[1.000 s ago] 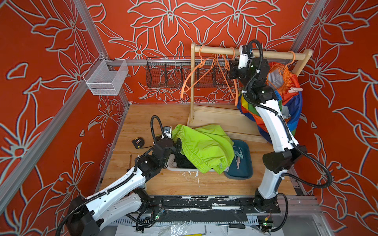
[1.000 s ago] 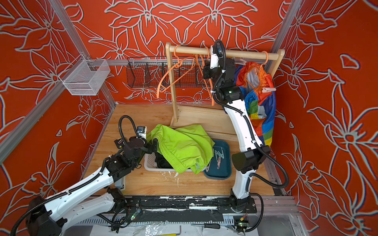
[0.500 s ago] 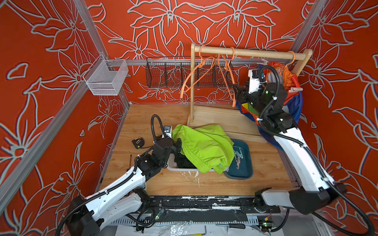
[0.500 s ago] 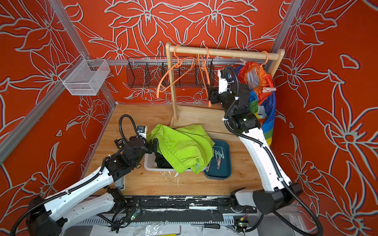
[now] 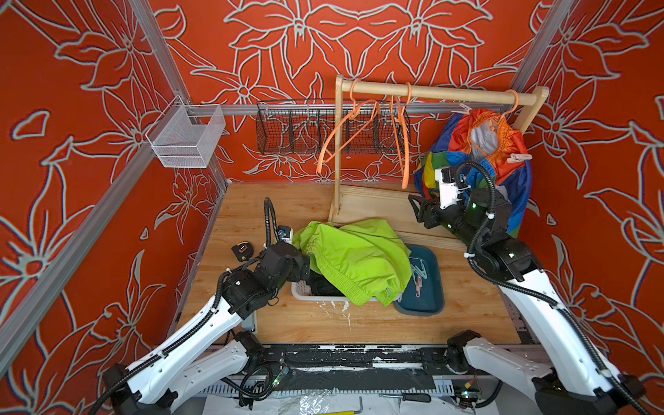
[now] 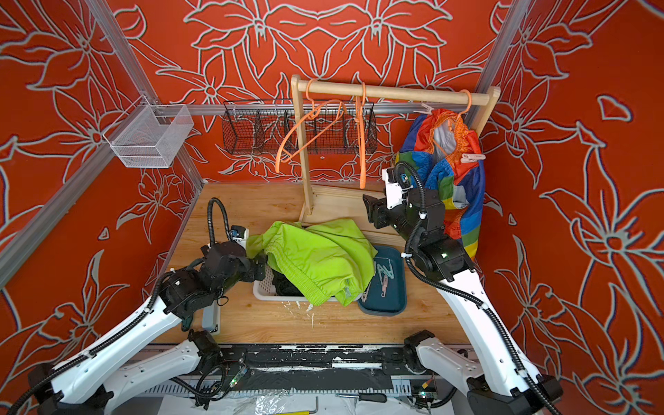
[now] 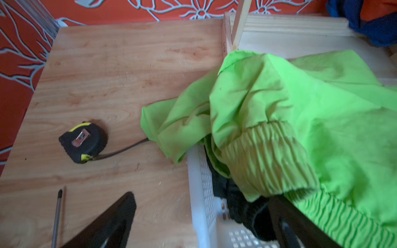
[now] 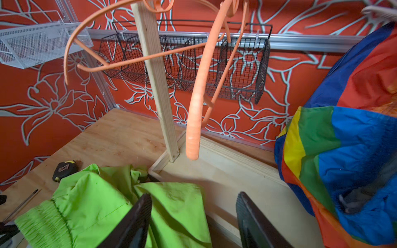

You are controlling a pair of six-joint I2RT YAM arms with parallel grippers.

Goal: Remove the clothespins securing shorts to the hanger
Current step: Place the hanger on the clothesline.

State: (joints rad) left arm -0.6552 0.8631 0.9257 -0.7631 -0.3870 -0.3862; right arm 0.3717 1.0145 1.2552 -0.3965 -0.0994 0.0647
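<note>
- One tape measure (image 7: 83, 145) far left on the table, no part of the job.
- Beside it, left gripper (image 7: 200, 199) at the rim of the white basket (image 5: 300, 289), jaws spread wide, gripping nothing; shifted a little but same spread as a second ago.
- In the basket, black shorts (image 7: 236, 199) at the bottom, lime green shorts (image 5: 355, 258) draped over them and spilling past the rim; no pegs visible on either.
- Just right of that, teal tray (image 5: 431, 305) with several loose clothespins (image 5: 418, 275) lying in it.
- Behind, bare orange hangers (image 5: 345, 136) on the wooden rail (image 5: 449, 94).
- Right gripper (image 8: 193, 194): the one big change. Up at the rail beside the rainbow shorts (image 5: 456, 140) a second ago, now down low over the rack's base board, jaws parted and empty in the wrist view. No peg brought down.
- Far right, rainbow shorts hanging on the last hanger (image 5: 512, 104), pink clothespin (image 5: 519, 157) clamped at the waistband's right edge, well above the right gripper.
- Reads as a retreat without a pull: at least that peg left, so probably another reach up.
</note>
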